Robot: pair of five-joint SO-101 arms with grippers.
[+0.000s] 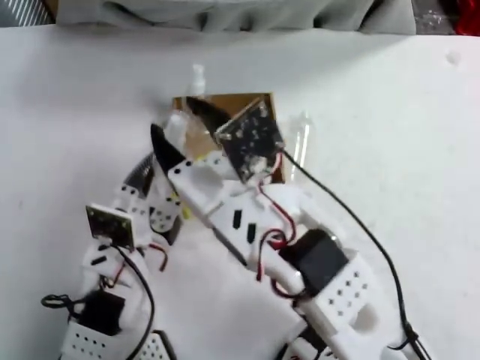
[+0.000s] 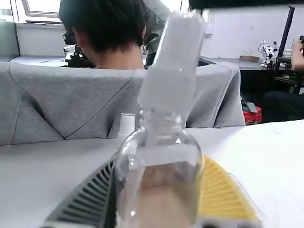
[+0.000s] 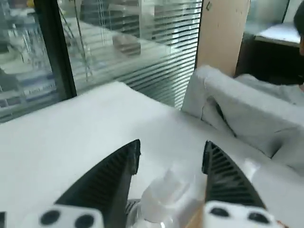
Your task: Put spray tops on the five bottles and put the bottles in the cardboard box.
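Capped bottle by the cardboard box (image 1: 251, 100)
The left fingers (image 2: 90, 197) grasp the spray bottle (image 2: 156, 166); the right fingers (image 3: 114, 175) hang released, straddling a spray top (image 3: 166, 190).

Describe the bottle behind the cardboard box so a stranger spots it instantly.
Find the brown cardboard box on the white table. Beyond its far edge stands a clear bottle with a white spray top. Unlike the bottle in the left gripper, nothing holds it.
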